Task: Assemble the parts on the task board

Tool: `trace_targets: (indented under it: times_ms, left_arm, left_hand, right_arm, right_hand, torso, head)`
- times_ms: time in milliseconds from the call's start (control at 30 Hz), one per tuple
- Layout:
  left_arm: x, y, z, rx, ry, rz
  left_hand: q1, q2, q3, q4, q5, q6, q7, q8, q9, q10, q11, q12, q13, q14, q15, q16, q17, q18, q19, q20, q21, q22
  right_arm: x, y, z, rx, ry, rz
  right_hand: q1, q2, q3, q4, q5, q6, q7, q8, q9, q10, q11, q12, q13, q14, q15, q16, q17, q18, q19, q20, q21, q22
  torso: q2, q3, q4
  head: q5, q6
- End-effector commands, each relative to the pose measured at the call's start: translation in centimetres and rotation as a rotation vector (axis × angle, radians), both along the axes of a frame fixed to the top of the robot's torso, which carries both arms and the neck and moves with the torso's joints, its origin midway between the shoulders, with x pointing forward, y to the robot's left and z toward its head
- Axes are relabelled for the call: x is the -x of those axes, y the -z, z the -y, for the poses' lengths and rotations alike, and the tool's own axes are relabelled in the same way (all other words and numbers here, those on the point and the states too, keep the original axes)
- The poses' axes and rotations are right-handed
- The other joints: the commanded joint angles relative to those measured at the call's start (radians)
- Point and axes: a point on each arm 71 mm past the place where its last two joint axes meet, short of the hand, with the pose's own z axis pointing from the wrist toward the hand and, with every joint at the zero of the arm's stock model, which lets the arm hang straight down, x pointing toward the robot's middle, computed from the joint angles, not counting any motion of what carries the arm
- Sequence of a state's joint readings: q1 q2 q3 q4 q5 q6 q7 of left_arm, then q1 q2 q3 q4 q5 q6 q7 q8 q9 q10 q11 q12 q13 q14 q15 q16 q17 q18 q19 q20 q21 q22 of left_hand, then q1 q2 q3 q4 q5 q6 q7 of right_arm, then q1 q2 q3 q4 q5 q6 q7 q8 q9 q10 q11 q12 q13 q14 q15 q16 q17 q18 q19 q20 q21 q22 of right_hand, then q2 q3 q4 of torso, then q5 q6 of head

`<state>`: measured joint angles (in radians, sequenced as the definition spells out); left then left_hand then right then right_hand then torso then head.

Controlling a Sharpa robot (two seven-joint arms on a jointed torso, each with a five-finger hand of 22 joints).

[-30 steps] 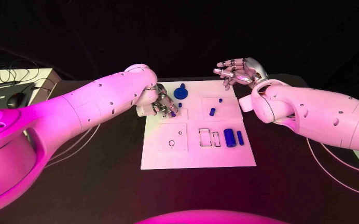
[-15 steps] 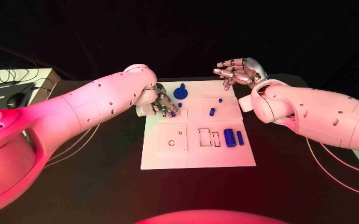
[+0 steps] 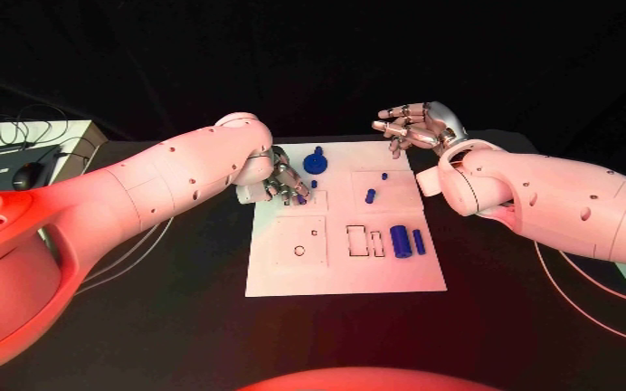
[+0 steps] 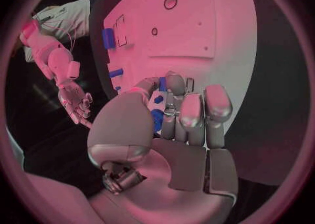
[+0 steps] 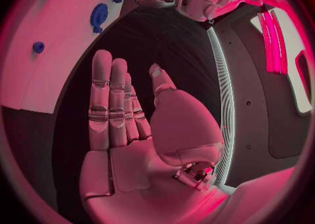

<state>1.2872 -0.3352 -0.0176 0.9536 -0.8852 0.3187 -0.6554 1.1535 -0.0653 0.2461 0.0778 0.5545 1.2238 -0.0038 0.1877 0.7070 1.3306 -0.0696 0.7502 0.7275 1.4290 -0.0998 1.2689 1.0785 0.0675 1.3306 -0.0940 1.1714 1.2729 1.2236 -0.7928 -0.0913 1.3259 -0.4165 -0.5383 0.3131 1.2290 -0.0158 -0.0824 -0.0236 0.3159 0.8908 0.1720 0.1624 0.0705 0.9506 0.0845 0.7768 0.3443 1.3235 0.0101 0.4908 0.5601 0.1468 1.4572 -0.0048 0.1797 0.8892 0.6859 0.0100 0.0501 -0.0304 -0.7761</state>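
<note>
Left hand (image 3: 278,178) low over the task board's (image 3: 342,273) left edge, near the far-left corner. Fingers curled down and in; the left wrist view shows a small blue part (image 4: 158,99) pinched between thumb and fingertips, the tips just above or touching the board — contact cannot be told.

Right hand (image 3: 420,126) raised off the board's far-right corner, over the dark table (image 3: 156,319). Released: palm open, fingers extended and slightly spread, nothing in it, as the right wrist view confirms (image 5: 131,129).

Task board lies in the middle of the table, long edges running away from the robot.

Parts on it:
- Round blue disc part with a short stem (image 3: 316,161), near the far edge, just right of the left hand.
- Small blue peg (image 3: 315,183) just nearside of the disc.
- Tiny blue stud (image 3: 385,175) and short blue peg (image 3: 371,195) in the far-right quarter, near one another but apart.
- Thick blue cylinder (image 3: 401,240) and thin blue pin (image 3: 419,241) side by side near the right edge at mid-length, just right of two rectangular cut-outs (image 3: 364,240).
- Small round hole (image 3: 298,250) in the left half.

White box with cables (image 3: 33,151) at the table's far-left corner.
</note>
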Motion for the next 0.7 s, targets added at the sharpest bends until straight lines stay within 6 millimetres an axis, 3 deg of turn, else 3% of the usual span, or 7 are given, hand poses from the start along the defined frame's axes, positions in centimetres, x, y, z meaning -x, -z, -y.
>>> trace_targets:
  times_ms: [33, 267, 700]
  left_arm:
    - [0.0, -0.02, 0.24, 0.041, -0.001, 0.0]
    - [0.01, -0.02, 0.27, 0.064, -0.003, -0.006]
    - [0.07, -0.03, 0.32, 0.087, 0.0, -0.013]
  left_hand:
    - [-0.007, 0.009, 0.148, -0.129, -0.005, -0.01, 0.0, 0.006, 0.006, -0.006, 0.001, -0.005, -0.002, -0.004, 0.001, -0.007, -0.005, 0.005, -0.009, 0.0, -0.008, -0.003]
    - [-0.028, 0.022, 0.179, -0.151, -0.006, -0.015, 0.001, 0.013, 0.022, -0.008, 0.002, 0.001, -0.006, -0.003, 0.003, -0.008, -0.006, 0.009, -0.011, 0.007, -0.009, -0.005]
    - [-0.036, 0.022, 0.201, -0.167, -0.005, -0.014, 0.001, 0.013, 0.035, -0.006, 0.002, 0.006, -0.011, -0.002, 0.004, -0.006, -0.004, 0.009, -0.01, 0.01, -0.004, -0.002]
  right_arm:
    - [0.03, -0.06, -0.13, 0.002, -0.017, 0.009]
    - [0.03, -0.05, -0.12, 0.002, -0.018, 0.008]
    - [0.03, -0.03, -0.14, 0.001, -0.02, 0.007]
  right_hand:
    - [-0.004, 0.001, 0.004, -0.001, 0.004, 0.0, 0.008, 0.005, 0.0, -0.003, -0.003, 0.004, -0.002, -0.007, -0.003, 0.005, -0.002, 0.019, -0.004, -0.003, 0.002, -0.001]
    - [-0.005, 0.002, 0.004, -0.002, 0.005, 0.001, 0.007, 0.005, 0.0, -0.001, -0.004, 0.004, -0.002, -0.006, -0.003, 0.006, -0.002, 0.019, -0.003, -0.004, 0.003, -0.001]
    - [-0.005, 0.002, 0.004, -0.002, 0.005, 0.001, 0.007, 0.005, 0.0, -0.001, -0.004, 0.004, -0.002, -0.006, -0.003, 0.006, -0.002, 0.019, -0.003, -0.004, 0.003, -0.001]
  torso:
    - [0.0, 0.0003, -0.0002]
    - [0.0, 0.0004, -0.0004]
    - [0.0, 0.0004, -0.0004]
  head:
    - [0.0, 0.0]
    - [0.001, 0.001]
    - [0.002, 0.001]
